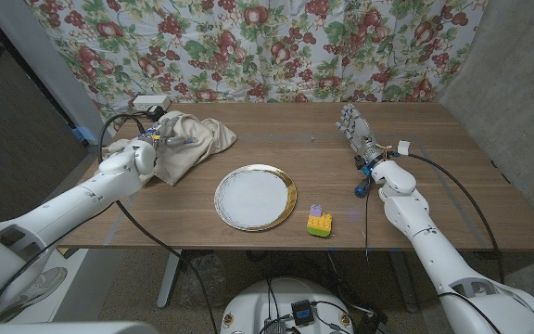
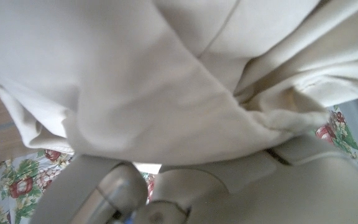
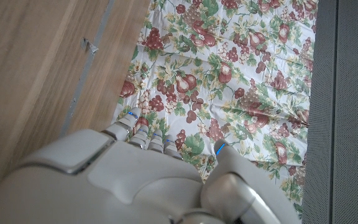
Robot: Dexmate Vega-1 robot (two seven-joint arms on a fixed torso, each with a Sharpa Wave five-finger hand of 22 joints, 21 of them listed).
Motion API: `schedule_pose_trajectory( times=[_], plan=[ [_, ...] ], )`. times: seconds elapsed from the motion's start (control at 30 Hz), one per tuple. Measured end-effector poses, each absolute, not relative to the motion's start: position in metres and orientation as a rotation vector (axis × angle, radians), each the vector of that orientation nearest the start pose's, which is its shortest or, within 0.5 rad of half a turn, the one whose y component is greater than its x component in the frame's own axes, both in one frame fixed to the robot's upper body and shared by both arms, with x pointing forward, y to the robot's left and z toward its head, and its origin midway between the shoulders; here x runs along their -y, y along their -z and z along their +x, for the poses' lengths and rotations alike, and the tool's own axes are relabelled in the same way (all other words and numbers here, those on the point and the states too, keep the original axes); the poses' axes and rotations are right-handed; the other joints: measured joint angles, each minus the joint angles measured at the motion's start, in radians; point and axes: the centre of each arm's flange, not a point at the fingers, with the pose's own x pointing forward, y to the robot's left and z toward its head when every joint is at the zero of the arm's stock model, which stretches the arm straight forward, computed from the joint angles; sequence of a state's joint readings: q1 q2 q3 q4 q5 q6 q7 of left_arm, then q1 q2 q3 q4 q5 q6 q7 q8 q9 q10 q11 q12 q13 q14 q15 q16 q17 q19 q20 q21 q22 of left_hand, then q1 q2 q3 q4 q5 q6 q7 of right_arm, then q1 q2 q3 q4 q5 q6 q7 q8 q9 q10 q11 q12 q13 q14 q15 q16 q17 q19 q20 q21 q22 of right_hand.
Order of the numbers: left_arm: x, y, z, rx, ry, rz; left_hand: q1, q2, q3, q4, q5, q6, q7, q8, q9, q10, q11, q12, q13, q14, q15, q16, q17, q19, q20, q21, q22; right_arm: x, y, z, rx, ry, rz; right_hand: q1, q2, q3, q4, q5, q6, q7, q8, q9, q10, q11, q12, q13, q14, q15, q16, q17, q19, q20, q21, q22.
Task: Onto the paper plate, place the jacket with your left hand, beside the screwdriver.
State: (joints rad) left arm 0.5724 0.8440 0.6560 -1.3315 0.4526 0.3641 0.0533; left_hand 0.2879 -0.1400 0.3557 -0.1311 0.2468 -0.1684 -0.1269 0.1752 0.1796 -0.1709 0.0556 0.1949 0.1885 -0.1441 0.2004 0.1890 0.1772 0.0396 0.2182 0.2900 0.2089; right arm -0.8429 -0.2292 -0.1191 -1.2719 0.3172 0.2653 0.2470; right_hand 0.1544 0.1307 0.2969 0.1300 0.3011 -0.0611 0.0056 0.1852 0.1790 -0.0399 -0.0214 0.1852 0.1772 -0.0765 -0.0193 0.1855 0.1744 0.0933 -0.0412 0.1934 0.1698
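My left hand (image 1: 146,153) is open against the crumpled cream fabric jacket (image 1: 185,141) at the desk's (image 1: 276,130) far left, well apart from the round gold-rimmed white paper plate (image 1: 255,197). My right hand (image 1: 353,124) stands apart on the right, fingers spread, holding nothing.

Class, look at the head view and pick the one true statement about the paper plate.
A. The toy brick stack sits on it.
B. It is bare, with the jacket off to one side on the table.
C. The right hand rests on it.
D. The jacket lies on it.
B: the paper plate shows only its bare white middle, while the jacket lies bunched on the table at the left hand.
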Motion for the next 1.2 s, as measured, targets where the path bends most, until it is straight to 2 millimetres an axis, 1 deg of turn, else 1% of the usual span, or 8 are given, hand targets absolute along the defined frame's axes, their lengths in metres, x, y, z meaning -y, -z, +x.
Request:
schedule_pose_trajectory(
  times=[0.2,0.23,0.43,0.77,0.87,0.93,1.03,1.2],
  plan=[
    [-0.414,-0.029,0.675,0.166,-0.364,1.408,0.013,0.002,0.000,0.000,0.005,-0.004,-0.004,0.007,0.000,0.000,0.000,0.001,0.000,0.001,-0.001,0.000,0.000,0.010,-0.001,0.007,0.000,0.250,0.007,0.654,0.678,-0.287,-0.027,0.000,0.000,0.000,0.000,0.000,0.000,0.000,0.000,0.000,0.000,0.000,0.000,0.000,0.000,0.000,0.000,0.000,0.000,0.000,0.000,0.000],
    [-0.414,-0.029,0.676,0.165,-0.363,1.409,0.020,0.002,0.000,0.000,0.005,-0.004,-0.004,0.013,0.000,0.000,0.000,0.003,0.000,0.008,-0.008,0.000,0.000,0.015,0.000,0.007,0.001,0.250,0.007,0.654,0.678,-0.287,-0.028,0.000,0.000,0.000,0.000,0.000,0.000,0.000,0.000,0.000,0.000,0.000,0.000,0.000,0.000,0.000,0.000,0.000,0.000,0.000,0.000,0.000],
    [-0.413,-0.030,0.681,0.155,-0.359,1.411,0.039,0.021,0.000,0.000,0.005,-0.004,-0.004,0.014,0.000,0.000,0.000,0.006,0.000,0.032,-0.011,0.004,0.000,0.043,-0.004,0.015,0.003,0.250,0.005,0.654,0.679,-0.284,-0.029,0.000,0.000,0.000,0.000,0.000,0.000,0.000,0.000,0.000,0.000,0.000,0.000,0.000,0.000,0.000,0.000,0.000,0.000,0.000,0.000,0.000],
    [-0.409,-0.029,0.686,0.139,-0.340,1.424,0.138,0.066,0.020,-0.019,-0.003,-0.004,-0.004,0.029,0.000,0.000,0.000,0.014,0.000,0.128,-0.027,0.012,-0.005,0.179,-0.001,0.067,0.012,0.250,0.006,0.655,0.677,-0.280,-0.029,0.000,0.000,0.000,0.000,0.000,0.000,0.000,0.000,0.000,0.000,0.000,0.000,0.000,0.000,0.000,0.000,0.000,0.000,0.000,0.000,0.000],
    [-0.408,-0.028,0.687,0.135,-0.340,1.427,0.196,0.073,0.030,-0.029,-0.015,-0.004,-0.004,0.030,0.000,0.000,0.000,0.018,0.000,0.174,-0.039,0.012,-0.006,0.236,-0.001,0.090,0.015,0.250,0.006,0.655,0.678,-0.280,-0.029,0.000,0.000,0.000,0.000,0.000,0.000,0.000,0.000,0.000,0.000,0.000,0.000,0.000,0.000,0.000,0.000,0.000,0.000,0.000,0.000,0.000],
    [-0.407,-0.028,0.687,0.134,-0.341,1.430,0.243,0.085,0.038,-0.037,-0.025,-0.002,0.000,0.034,0.000,-0.002,0.002,0.020,0.000,0.218,-0.059,0.018,-0.006,0.275,0.000,0.104,0.016,0.250,0.006,0.655,0.678,-0.280,-0.030,0.000,0.000,0.000,0.000,0.000,0.000,0.000,0.000,0.000,0.000,0.000,0.000,0.000,0.000,0.000,0.000,0.000,0.000,0.000,0.000,0.000],
    [-0.407,-0.028,0.687,0.140,-0.348,1.433,0.334,0.098,0.041,-0.040,-0.042,-0.004,0.015,0.043,0.000,-0.004,0.007,0.026,0.000,0.297,-0.101,0.023,-0.006,0.337,0.001,0.124,0.015,0.250,0.006,0.655,0.678,-0.280,-0.030,0.000,0.000,0.000,0.000,0.000,0.000,0.000,0.000,0.000,0.000,0.000,0.000,0.000,0.000,0.000,0.000,0.000,0.000,0.000,0.000,0.000],
    [-0.405,-0.027,0.686,0.150,-0.362,1.438,0.482,0.111,0.050,-0.030,-0.062,-0.003,0.051,0.051,0.000,0.069,0.018,0.035,0.000,0.432,-0.164,0.023,-0.007,0.420,0.002,0.161,0.008,0.250,0.005,0.655,0.680,-0.280,-0.030,0.000,0.000,0.000,0.000,0.000,0.000,0.000,0.000,0.000,0.000,0.000,0.000,0.000,0.000,0.000,0.000,0.000,0.000,0.000,0.000,0.000]
  ],
)
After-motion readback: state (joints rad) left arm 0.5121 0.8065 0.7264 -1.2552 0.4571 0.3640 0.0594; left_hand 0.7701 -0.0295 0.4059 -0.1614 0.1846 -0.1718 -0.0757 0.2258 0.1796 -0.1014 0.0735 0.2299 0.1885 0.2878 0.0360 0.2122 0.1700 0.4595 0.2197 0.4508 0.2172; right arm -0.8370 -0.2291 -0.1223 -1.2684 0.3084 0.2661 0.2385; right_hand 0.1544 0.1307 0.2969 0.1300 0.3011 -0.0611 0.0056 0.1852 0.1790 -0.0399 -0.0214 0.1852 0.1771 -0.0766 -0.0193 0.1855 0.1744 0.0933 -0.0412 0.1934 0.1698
